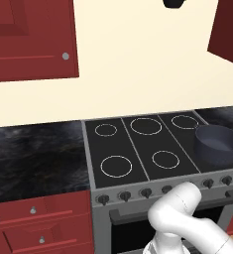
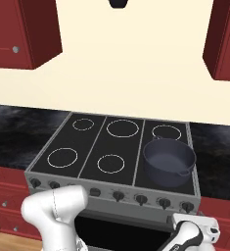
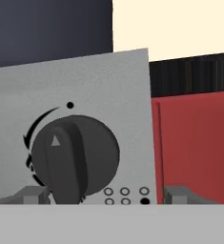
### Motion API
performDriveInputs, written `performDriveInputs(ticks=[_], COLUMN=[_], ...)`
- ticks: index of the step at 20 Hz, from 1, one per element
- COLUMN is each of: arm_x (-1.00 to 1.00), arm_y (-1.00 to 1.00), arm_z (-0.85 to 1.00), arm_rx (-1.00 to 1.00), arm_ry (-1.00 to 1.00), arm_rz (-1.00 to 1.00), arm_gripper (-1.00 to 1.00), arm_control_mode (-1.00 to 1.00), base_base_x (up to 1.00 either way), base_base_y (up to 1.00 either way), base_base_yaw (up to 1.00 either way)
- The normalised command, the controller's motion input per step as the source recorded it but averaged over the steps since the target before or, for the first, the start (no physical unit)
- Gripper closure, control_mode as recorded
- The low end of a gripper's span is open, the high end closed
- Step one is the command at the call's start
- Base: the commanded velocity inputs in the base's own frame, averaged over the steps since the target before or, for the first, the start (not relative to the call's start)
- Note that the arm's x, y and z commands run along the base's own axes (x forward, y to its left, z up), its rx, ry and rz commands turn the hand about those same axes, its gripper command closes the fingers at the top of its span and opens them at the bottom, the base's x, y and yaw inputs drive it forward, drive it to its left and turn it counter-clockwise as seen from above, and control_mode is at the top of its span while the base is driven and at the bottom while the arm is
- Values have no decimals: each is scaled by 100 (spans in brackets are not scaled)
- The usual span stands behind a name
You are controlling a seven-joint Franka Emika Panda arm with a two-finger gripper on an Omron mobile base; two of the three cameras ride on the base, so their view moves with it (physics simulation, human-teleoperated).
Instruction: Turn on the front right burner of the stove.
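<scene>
Stove (image 2: 87,162), a wide grey metal range with a black glass top marked by thin white rings, is sitting between two stretches of dark speckled countertop (image 1: 36,158), and we are seeing it straight ahead from both base cameras. Dark red upper cabinets (image 1: 31,39) are hanging on the cream wall above, and dark red drawers (image 1: 38,218) with small round pulls are sitting under the counter to the left. On the right side of the glass top, a dark blue-grey pot (image 2: 169,161) is standing empty, covering the front right ring. A row of small dark knobs (image 2: 141,199) is running along the stove's front panel.

We are seeing the white arm reaching low in front of the range, with its hand near the right end of the knob row. In the hand view, we are looking closely at one dark round knob (image 3: 75,157) on the grey panel, near the panel's right edge, with a red cabinet face (image 3: 197,143) beside it. Our gripper (image 3: 104,194) is spread wide; one fingertip is sitting just left of the knob's base and the other beyond the panel edge, gripping nothing.
</scene>
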Motion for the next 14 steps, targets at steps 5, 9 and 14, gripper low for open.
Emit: performDriveInputs(ticks=[5, 9, 14], arm_x=[23, 10, 2], arm_y=[0, 0, 4], arm_z=[1, 26, 66], arm_rx=[8, 8, 2], arm_ry=[0, -4, -8], arm_rz=[0, 0, 0], arm_gripper=[100, 100, 100], arm_control_mode=[-100, -100, -100], base_base_x=[0, 0, 0], base_base_y=[0, 0, 0], base_base_yaw=[0, 0, 0])
